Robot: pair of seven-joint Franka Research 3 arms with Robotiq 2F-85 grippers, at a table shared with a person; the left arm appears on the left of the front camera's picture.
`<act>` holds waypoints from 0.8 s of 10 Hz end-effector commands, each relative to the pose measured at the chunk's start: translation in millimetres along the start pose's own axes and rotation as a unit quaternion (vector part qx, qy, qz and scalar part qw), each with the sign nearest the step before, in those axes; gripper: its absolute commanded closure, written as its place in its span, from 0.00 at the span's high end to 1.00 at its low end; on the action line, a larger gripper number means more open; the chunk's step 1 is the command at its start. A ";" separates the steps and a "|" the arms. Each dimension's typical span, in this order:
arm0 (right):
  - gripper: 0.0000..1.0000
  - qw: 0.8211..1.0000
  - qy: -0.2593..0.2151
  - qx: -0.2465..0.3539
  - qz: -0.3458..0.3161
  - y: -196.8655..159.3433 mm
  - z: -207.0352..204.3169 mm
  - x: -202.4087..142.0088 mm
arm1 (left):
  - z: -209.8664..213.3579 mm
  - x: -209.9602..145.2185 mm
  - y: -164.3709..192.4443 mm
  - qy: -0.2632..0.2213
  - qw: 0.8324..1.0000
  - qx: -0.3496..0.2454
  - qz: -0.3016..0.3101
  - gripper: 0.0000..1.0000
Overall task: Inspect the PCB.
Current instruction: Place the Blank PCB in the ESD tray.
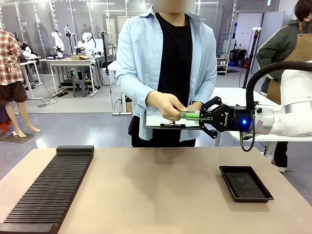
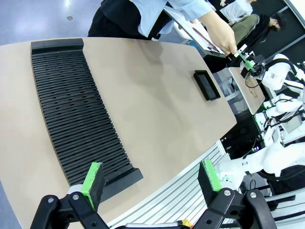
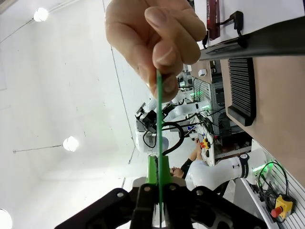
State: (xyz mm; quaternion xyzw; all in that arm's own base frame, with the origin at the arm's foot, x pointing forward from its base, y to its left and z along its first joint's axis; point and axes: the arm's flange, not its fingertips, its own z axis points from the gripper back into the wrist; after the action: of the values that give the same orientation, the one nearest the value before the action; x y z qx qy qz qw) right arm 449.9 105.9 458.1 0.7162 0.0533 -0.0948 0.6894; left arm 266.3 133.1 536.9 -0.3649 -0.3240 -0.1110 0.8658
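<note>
Holding PCB point(image 1: 189, 115) pinched in right gripper point(image 1: 201, 116), hand point(image 1: 168, 105) on far end, left gripper point(image 2: 151, 177) spread

Beige table point(image 1: 156, 195) bearing two black items.
A long slotted rack point(image 1: 51, 187) lies along its left side; a shallow tray point(image 1: 245, 183) sits well apart, at right.

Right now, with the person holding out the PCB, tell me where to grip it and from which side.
Grip the PCB by its near end, coming level from the robot's side. The person's hand covers the far end, and the board is thin and flat, so pads go on its two faces. The right gripper is shut there.
</note>
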 end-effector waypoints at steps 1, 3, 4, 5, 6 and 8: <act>0.00 1.000 0.001 0.000 0.002 1.8 -0.7 -1.2 | 2.5 3.6 -0.4 0.008 1.000 0.010 0.006 1.00; 0.00 1.000 0.001 0.000 0.002 1.8 -0.7 -1.2 | 2.5 3.6 -0.4 0.008 1.000 0.010 0.006 1.00; 0.00 1.000 0.001 0.000 0.002 1.8 -0.7 -1.2 | 2.5 3.6 -0.4 0.008 1.000 0.010 0.006 1.00; 0.00 1.000 0.001 0.000 0.002 1.8 -0.7 -1.2 | 2.5 3.6 -0.4 0.008 1.000 0.010 0.006 1.00; 0.00 1.000 0.001 0.000 0.002 1.8 -0.7 -1.2 | 2.5 3.6 -0.4 0.008 1.000 0.010 0.006 1.00; 0.00 1.000 0.001 0.000 0.002 1.8 -0.7 -1.2 | 2.5 3.6 -0.4 0.008 1.000 0.010 0.006 1.00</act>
State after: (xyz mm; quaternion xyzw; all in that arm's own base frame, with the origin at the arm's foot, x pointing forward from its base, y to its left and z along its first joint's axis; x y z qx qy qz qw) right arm 449.9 105.9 458.1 0.7162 0.0532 -0.0948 0.6894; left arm 266.3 133.1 536.9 -0.3649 -0.3240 -0.1110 0.8658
